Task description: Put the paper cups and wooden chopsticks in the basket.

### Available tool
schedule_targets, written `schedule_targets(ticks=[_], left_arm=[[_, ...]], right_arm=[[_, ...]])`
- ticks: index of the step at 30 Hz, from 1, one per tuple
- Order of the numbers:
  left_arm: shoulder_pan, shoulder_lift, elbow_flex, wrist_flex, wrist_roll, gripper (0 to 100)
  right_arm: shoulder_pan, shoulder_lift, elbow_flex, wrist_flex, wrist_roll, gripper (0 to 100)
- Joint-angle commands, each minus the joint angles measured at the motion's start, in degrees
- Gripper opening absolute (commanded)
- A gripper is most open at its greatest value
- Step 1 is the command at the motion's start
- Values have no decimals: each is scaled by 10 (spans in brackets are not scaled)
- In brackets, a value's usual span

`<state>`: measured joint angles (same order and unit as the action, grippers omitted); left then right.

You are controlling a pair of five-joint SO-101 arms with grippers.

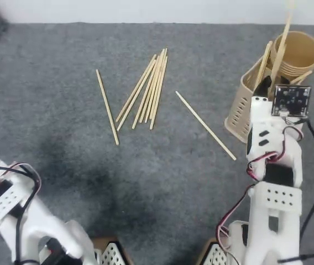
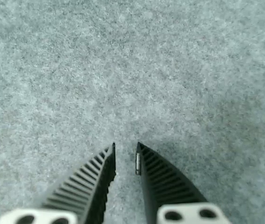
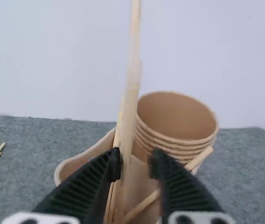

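Paper cups (image 1: pixel 299 51), nested in one stack, sit inside the basket (image 1: pixel 239 113), so that half of the job looks done as far as the views show. Beside the stack, in the same basket, several chopsticks stand on end and lean against its rim, among them a tall chopstick (image 3: pixel 131 70) that rises well above the cups. The right hand (image 3: pixel 135 161) hangs just over the basket with this tall stick between its jaws; the jaws are narrowly parted, the stick lying against one of them with a sliver of gap to the other, so I judge it is not being pinched. Out on the grey counter (image 1: pixel 63 55) the rest of the work lies waiting: a single chopstick (image 1: pixel 205 126) lies slantwise nearest the basket, a loose cluster of chopsticks (image 1: pixel 148 91) lies farther from it, and one more stray chopstick (image 1: pixel 107 107) lies just beyond the cluster, farthest from the basket. The left hand (image 2: pixel 125 147) hovers over bare counter, well apart from the basket, its jaws a little spread and holding nothing. By my reading the cups are finished and the chopsticks are only partly gathered, with most of them yet to be carried over.
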<state>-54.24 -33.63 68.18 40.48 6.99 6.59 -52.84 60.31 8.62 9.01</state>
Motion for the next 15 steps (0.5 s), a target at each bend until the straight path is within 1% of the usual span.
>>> schedule_targets(ticks=[1,4,6,8,12,15], left_arm=[[4,-18,-3,-10,2,76],[4,-18,-3,-10,2,76],[4,-18,-3,-10,2,76],[4,-18,-3,-10,2,76],[4,-18,-3,-10,2,76],[4,-18,-3,-10,2,76]], right_arm=[[3,-47,-9,19,4,270],[-18,-80,-28,71,8,270],[-40,-92,-60,139,9,269],[-82,-87,-110,221,13,269],[-174,-22,-202,349,86,269],[-211,58,-256,402,105,269]])
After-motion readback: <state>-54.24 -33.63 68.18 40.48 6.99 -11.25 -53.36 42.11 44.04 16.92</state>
